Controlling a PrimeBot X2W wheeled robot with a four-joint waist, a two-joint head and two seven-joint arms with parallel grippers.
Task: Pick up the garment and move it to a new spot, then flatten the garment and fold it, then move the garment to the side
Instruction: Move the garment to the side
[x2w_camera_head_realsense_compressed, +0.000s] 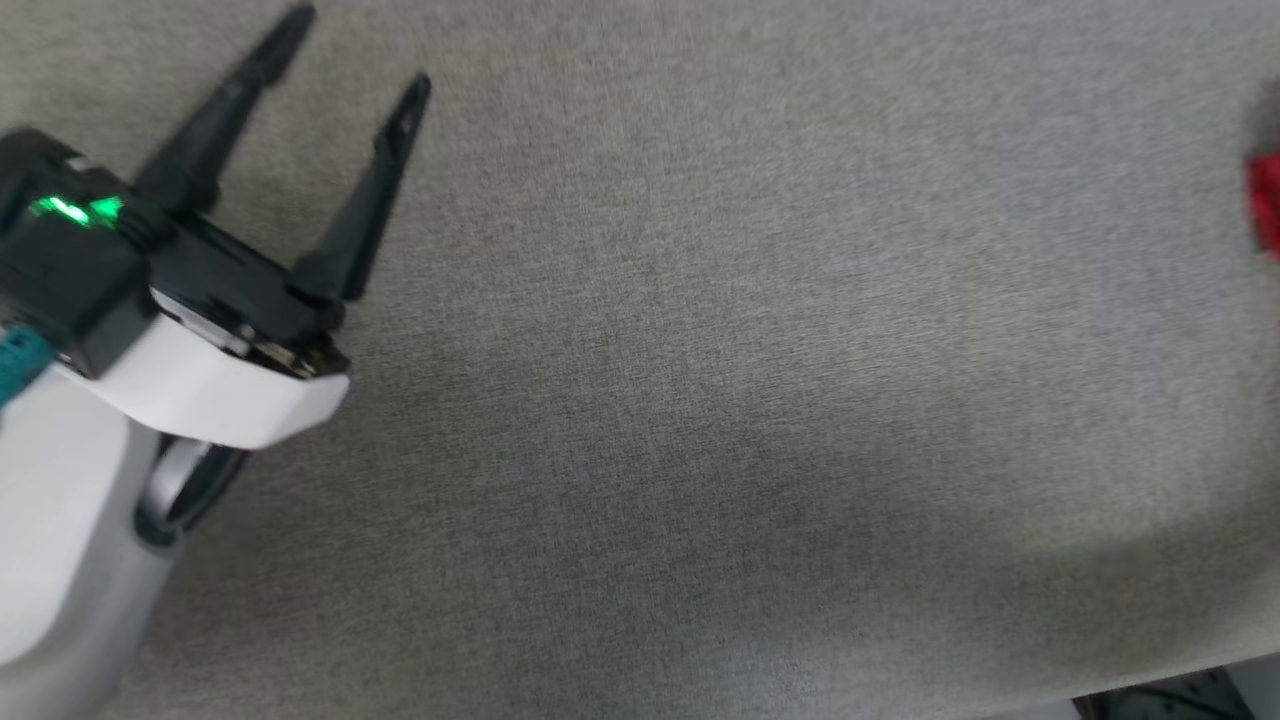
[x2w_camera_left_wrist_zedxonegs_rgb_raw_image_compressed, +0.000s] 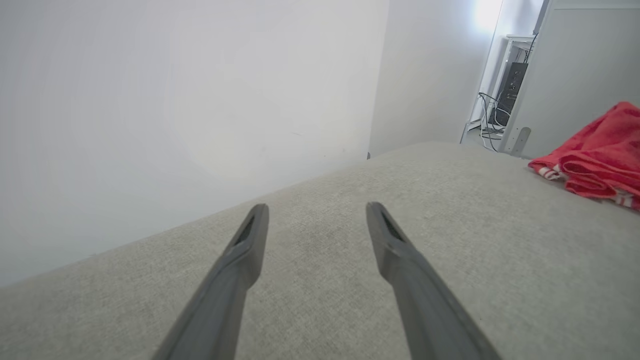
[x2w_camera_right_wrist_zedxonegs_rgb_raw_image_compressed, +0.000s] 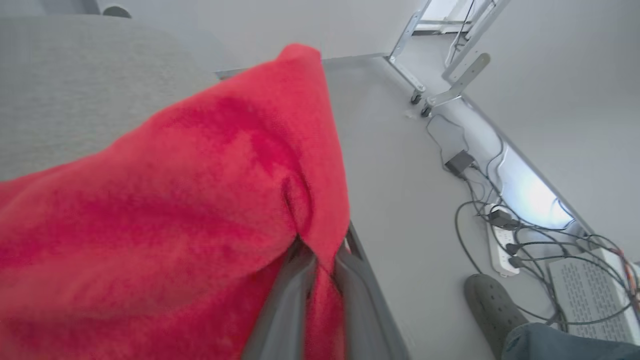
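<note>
Now your right claw grips the garment while the left stands released

Look first at your right claw (x2w_camera_right_wrist_zedxonegs_rgb_raw_image_compressed: 322, 260) in its own wrist view: the two dark fingers are clenched on a fold of the red garment (x2w_camera_right_wrist_zedxonegs_rgb_raw_image_compressed: 200, 200), and the cloth drapes over them so that their tips are hidden. Beyond the tabletop (x2w_camera_right_wrist_zedxonegs_rgb_raw_image_compressed: 75, 90) that view looks down past its edge to the floor, where you can see cables (x2w_camera_right_wrist_zedxonegs_rgb_raw_image_compressed: 480, 220), a power strip (x2w_camera_right_wrist_zedxonegs_rgb_raw_image_compressed: 500, 245) and a person's shoe (x2w_camera_right_wrist_zedxonegs_rgb_raw_image_compressed: 487, 305).

From the left wrist view the garment (x2w_camera_left_wrist_zedxonegs_rgb_raw_image_compressed: 600, 150) sits bunched toward the right side of the tabletop (x2w_camera_left_wrist_zedxonegs_rgb_raw_image_compressed: 450, 225), its lower folds resting on the grey cloth with a strip of white-and-red trim showing. In the head view you catch a blurred red sliver of it (x2w_camera_head_realsense_compressed: 1265, 205) at the far right.

Your left claw (x2w_camera_head_realsense_compressed: 360, 50) hovers near the left side of the tabletop (x2w_camera_head_realsense_compressed: 700, 350), well apart from the garment. Its fingers are spread wide with nothing between them (x2w_camera_left_wrist_zedxonegs_rgb_raw_image_compressed: 316, 207)
</note>
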